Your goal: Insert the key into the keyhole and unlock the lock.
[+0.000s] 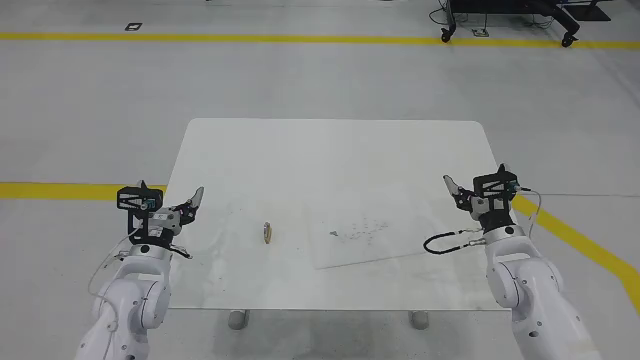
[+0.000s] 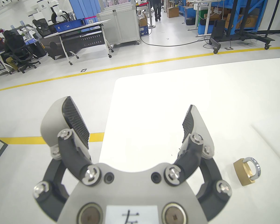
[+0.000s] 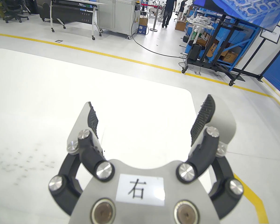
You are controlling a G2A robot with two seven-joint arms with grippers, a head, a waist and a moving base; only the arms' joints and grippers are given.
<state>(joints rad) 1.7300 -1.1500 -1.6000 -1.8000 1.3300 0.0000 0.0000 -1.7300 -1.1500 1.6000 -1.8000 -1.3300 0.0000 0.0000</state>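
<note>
Grey workshop floor crossed by yellow lines (image 1: 250,36) surrounds the white table (image 1: 330,150) at the centre of the top view. We find the padlock (image 1: 267,231) in the lower middle of that frame, a little left of centre and well in from the table's front edge, lying on its side. The left wrist view shows a brass body with a silver shackle that appears seated in it, so we judge it locked. To its right in the top view, a scuffed patch (image 1: 355,228) marks the tabletop.

The left gripper (image 2: 130,117) sits at the lower left of the top view, over the table's side edge, and the right gripper (image 3: 149,108) mirrors it at the lower right. Both have their fingers spread wide and grasp nothing. We read this as a ready pose, with the arms parked at the edges so the middle of the table is open to the overhead camera.

The padlock lies nearer the left gripper yet well apart from it, which suggests that arm would steady it. Where the key is we cannot tell, and no step of the task looks begun.
</note>
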